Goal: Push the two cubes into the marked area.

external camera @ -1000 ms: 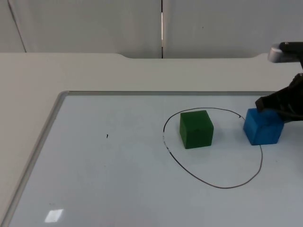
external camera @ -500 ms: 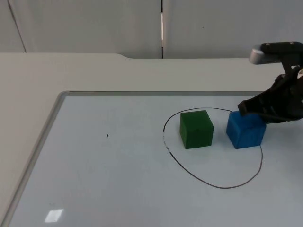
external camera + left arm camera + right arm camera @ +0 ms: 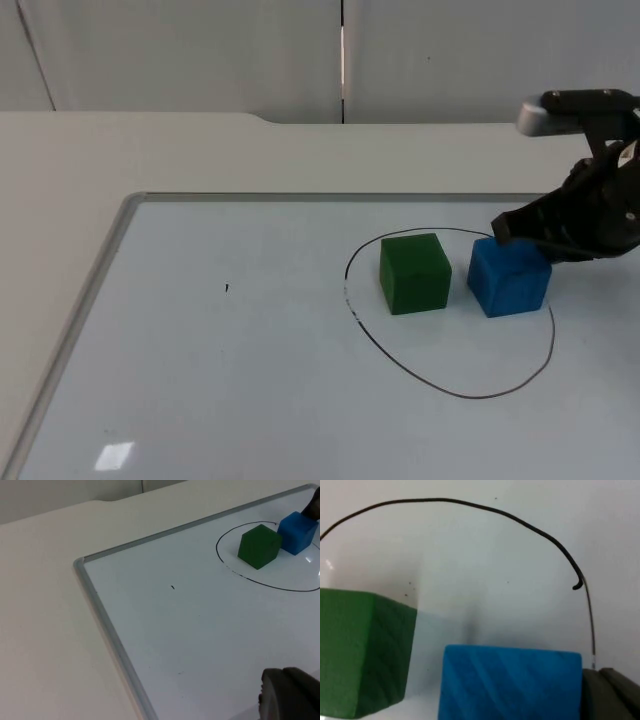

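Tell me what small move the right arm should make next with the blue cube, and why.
Probably one more short nudge toward the green cube, then stop. The right gripper is against the blue cube, which seems to sit just inside the drawn outline near its edge. The cubes are apart, so there is a little room.

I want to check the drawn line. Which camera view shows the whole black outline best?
The top view: the black outline shows mostly, around both cubes. The left wrist view cuts off its far side; the right wrist view gives one arc.
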You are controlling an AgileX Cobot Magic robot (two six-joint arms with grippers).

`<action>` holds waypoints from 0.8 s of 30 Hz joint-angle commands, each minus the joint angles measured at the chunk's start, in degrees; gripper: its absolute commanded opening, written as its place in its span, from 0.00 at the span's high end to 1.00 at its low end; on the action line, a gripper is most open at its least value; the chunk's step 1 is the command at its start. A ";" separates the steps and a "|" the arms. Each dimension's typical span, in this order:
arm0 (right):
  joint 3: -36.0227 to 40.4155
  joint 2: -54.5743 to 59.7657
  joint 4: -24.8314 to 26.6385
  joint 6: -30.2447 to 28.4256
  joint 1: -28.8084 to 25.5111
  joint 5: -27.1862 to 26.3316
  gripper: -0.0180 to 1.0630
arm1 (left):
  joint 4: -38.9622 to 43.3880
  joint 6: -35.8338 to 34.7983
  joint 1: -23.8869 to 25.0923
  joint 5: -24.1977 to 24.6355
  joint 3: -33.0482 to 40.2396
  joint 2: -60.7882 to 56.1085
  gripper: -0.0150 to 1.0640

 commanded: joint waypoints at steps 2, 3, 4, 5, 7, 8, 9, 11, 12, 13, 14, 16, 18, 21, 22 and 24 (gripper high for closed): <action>-0.26 -0.12 0.14 0.35 0.86 0.28 0.98 | 0.19 0.14 0.12 -0.14 0.27 -0.22 0.99; -0.26 -0.12 0.14 0.35 0.89 0.63 0.98 | 0.19 0.14 0.12 -0.14 0.27 -0.22 0.99; -0.26 -0.12 0.14 0.35 1.37 0.87 0.98 | 0.19 0.14 0.12 -0.14 0.27 -0.22 0.99; -0.26 -0.12 0.14 0.35 1.69 1.00 0.98 | 0.19 0.14 0.12 -0.14 0.27 -0.22 0.99; -0.26 -0.12 0.14 0.35 1.69 1.00 0.98 | 0.19 0.14 0.12 -0.14 0.27 -0.22 0.99; -0.26 -0.12 0.14 0.35 1.69 1.00 0.98 | 0.19 0.14 0.12 -0.14 0.27 -0.22 0.99; -0.26 -0.12 0.14 0.35 1.82 1.00 0.98 | 0.19 0.14 0.12 -0.14 0.27 -0.22 0.99; -0.26 -0.12 0.14 0.35 1.82 1.00 0.98 | 0.30 0.14 0.12 -0.14 0.27 -0.22 0.99; -0.26 -0.12 0.03 0.35 1.81 1.00 0.98 | 0.30 0.14 0.12 -0.14 0.27 -0.22 0.99; -0.26 -0.12 0.04 0.35 1.69 1.00 0.98 | 0.30 0.14 0.12 -0.14 0.27 -0.22 0.99; -0.26 -0.12 0.04 0.35 1.58 1.00 0.98 | 0.30 0.14 0.12 -0.14 0.27 -0.22 0.99; -0.26 -0.12 -0.05 0.35 1.44 1.00 0.98 | 0.30 0.14 0.12 -0.14 0.27 -0.22 0.99; -0.26 -0.23 -1.32 0.35 1.46 1.25 0.98 | 0.30 0.14 0.12 -0.14 0.27 -0.22 0.99; -0.26 -0.23 -1.80 0.35 1.46 1.70 0.98 | 0.30 0.14 0.12 -0.14 0.27 -0.22 0.99; -0.26 -0.23 -1.80 0.35 1.46 1.81 0.98 | 0.30 0.14 0.12 -0.14 0.27 -0.22 0.99; -0.26 -0.23 -1.80 0.35 1.46 2.19 0.98 | 0.30 0.14 0.12 -0.14 0.27 -0.22 0.99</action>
